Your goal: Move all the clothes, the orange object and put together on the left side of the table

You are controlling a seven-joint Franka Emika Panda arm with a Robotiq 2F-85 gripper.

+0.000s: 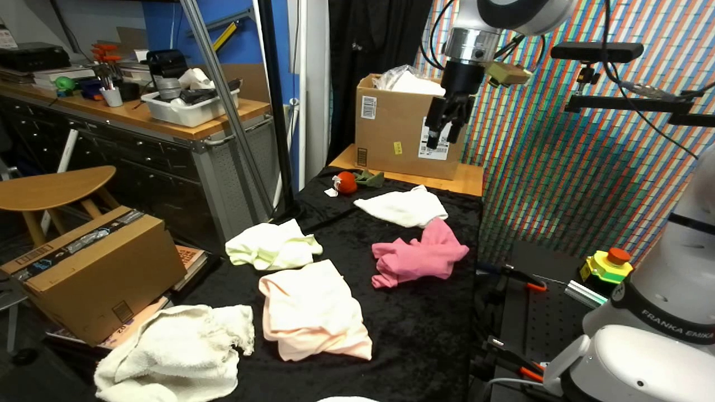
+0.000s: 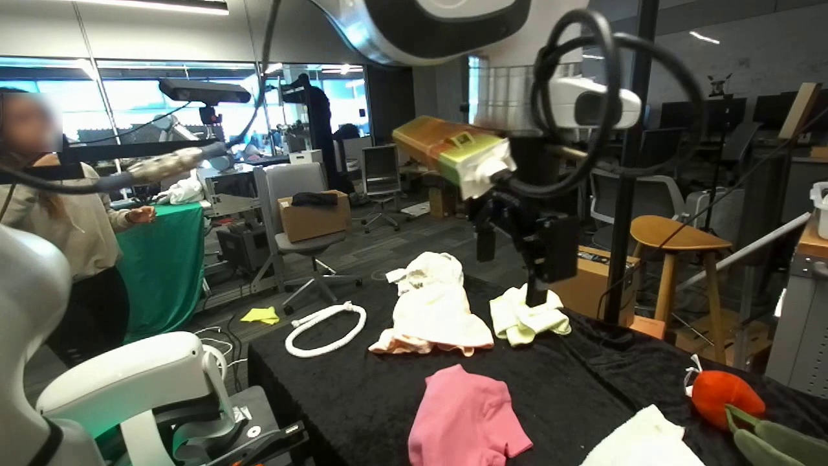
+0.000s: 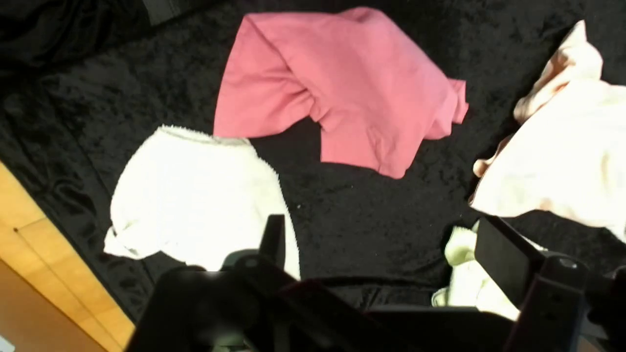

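In an exterior view, the orange object (image 1: pixel 347 182) near frame centre, white cloth (image 1: pixel 403 207) and pink cloth (image 1: pixel 420 255) to its right look ungathered. In an exterior view, towel (image 2: pixel 432 268), peach cloth (image 2: pixel 440 318), yellow cloth (image 2: pixel 522 323) mid-frame: maybe a begun pile. Wrist view: claw (image 3: pixel 389 247) spread wide, empty.

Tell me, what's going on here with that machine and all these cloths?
A robot gripper hangs open above a black-topped table, holding nothing. Lying on the table are a bright pink cloth, a white cloth, a pale yellow cloth, a pale pink cloth and an off-white cloth. An orange thing lies at one end, near a big cardboard box. The job is to gather the cloths and the orange thing together on the table's left side; they are not yet all in one pile.
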